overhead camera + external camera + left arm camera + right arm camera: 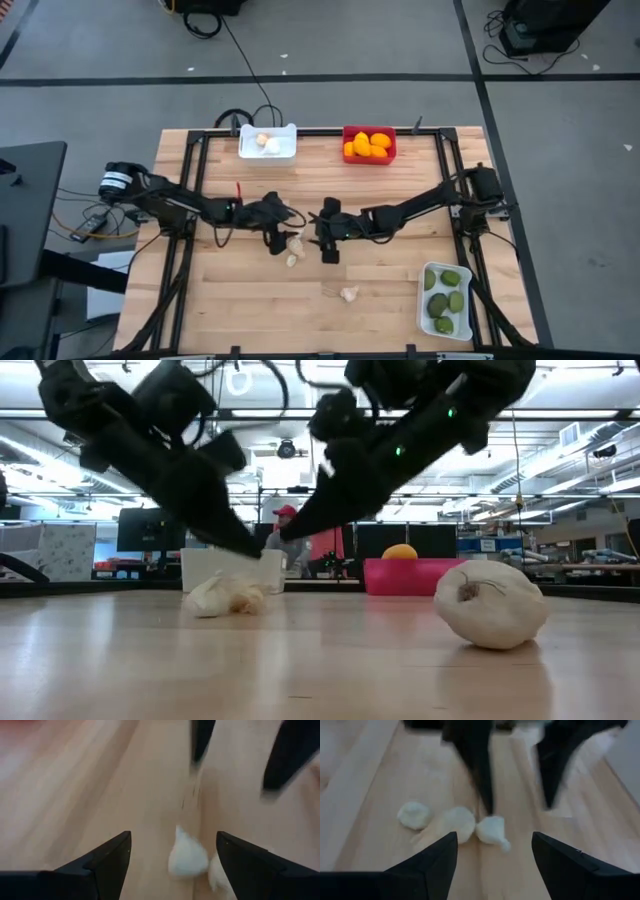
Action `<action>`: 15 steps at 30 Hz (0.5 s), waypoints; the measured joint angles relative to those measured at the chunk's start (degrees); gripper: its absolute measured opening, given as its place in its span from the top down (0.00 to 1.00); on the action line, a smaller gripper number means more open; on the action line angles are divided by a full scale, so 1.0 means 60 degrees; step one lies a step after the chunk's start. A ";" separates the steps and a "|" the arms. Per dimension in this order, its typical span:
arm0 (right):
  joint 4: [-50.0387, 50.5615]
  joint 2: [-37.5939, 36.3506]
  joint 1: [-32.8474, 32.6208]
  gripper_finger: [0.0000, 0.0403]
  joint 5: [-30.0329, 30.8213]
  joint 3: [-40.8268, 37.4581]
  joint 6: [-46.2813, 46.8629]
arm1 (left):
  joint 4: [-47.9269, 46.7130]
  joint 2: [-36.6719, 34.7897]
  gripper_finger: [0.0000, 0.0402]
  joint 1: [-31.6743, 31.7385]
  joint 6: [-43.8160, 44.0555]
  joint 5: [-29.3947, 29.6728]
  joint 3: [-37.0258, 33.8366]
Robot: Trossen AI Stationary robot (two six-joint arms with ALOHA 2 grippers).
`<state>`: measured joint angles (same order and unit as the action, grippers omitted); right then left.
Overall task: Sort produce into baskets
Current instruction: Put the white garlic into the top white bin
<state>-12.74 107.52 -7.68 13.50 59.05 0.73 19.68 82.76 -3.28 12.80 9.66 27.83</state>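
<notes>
Both grippers, left (283, 240) and right (322, 243), hang low at mid-table with fingers apart, holding nothing. 3 garlic bulbs (457, 824) lie clustered on the table (400, 300) between them, just beside the left fingers.

Two dark, near-black arms here, the left arm (180, 205) and the right arm (420, 208), both built of chunky jointed segments. Thin black cables loop along the links. The left arm carries a pale round cap (112, 181) at its outer joint. On the right arm, seen from low down, small green indicator lights (399, 452) glow. Each arm's jaws end in flat, matte black fingers (436, 862) tapering to blunt points.
</notes>
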 joint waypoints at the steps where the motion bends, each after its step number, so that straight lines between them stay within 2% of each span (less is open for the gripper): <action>1: 0.0325 -0.0154 -0.0004 0.35 0.0146 0.0000 0.0070 | -0.0066 0.0191 0.26 -0.0003 0.0287 0.0085 -0.0010; 7: 0.1290 -0.0975 0.0004 0.36 0.0822 -0.0004 0.0192 | 0.0519 0.1189 0.26 -0.0143 0.0873 0.0121 0.0062; 11: 0.1364 -0.1085 0.0023 0.36 0.0852 -0.0011 0.0127 | 0.1330 0.1702 0.27 -0.0259 0.0911 0.0060 0.0108; 15: 0.1445 -0.1081 0.0044 0.36 0.0847 -0.0012 0.0182 | 0.1464 0.2174 0.32 -0.0304 0.0938 0.0056 0.0144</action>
<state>-4.07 101.03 -7.42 18.58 58.97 1.83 28.47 95.81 -5.10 18.43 10.00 28.70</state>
